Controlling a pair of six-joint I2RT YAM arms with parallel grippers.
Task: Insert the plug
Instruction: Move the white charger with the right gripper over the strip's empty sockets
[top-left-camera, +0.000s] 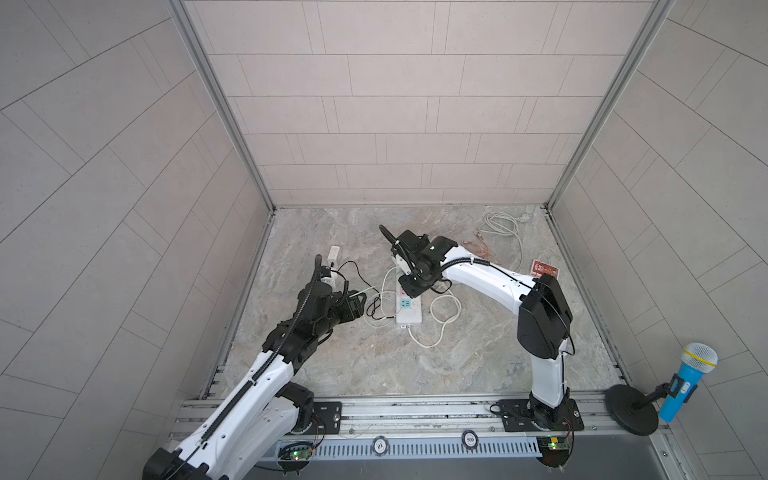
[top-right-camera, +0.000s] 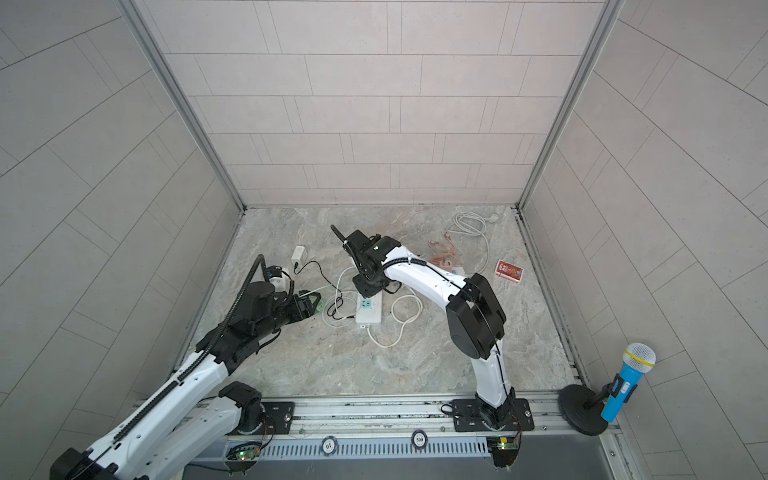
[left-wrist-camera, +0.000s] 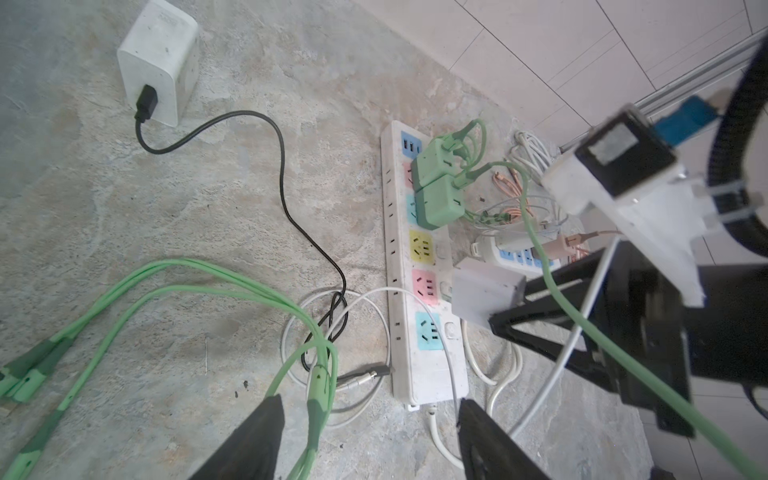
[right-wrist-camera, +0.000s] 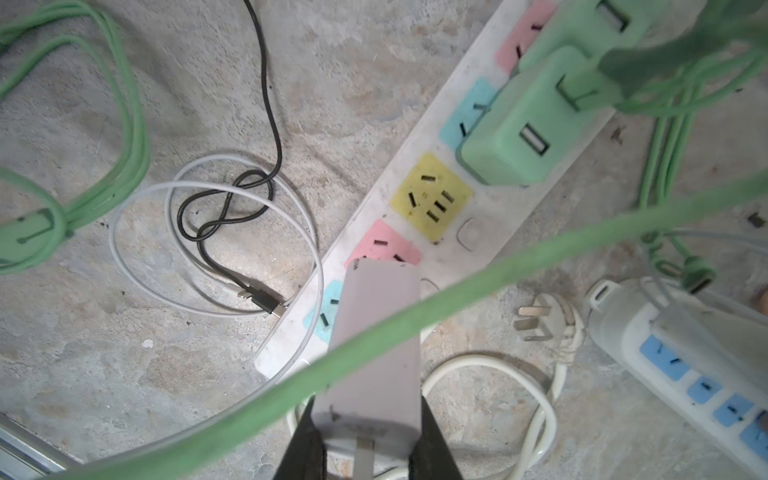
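Aligning: the right gripper (right-wrist-camera: 368, 434), clamping the plug (right-wrist-camera: 378, 332), is hovering at the strip's (right-wrist-camera: 513, 210) pink socket (right-wrist-camera: 374, 245) — next probably squaring up, pressing down.

Hidden prongs, covered sockets
The prongs of the white charger (right-wrist-camera: 376, 345) are hidden; a blurred green cable (right-wrist-camera: 457, 299) crosses it. In both top views the right arm (top-left-camera: 478, 274) covers the 12 o'clock end of the power strip (top-left-camera: 409, 311).

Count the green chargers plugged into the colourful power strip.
2, side by side on the power strip: one green charger over a pink socket, the other over the cyan socket next to the yellow. None seems hidden.
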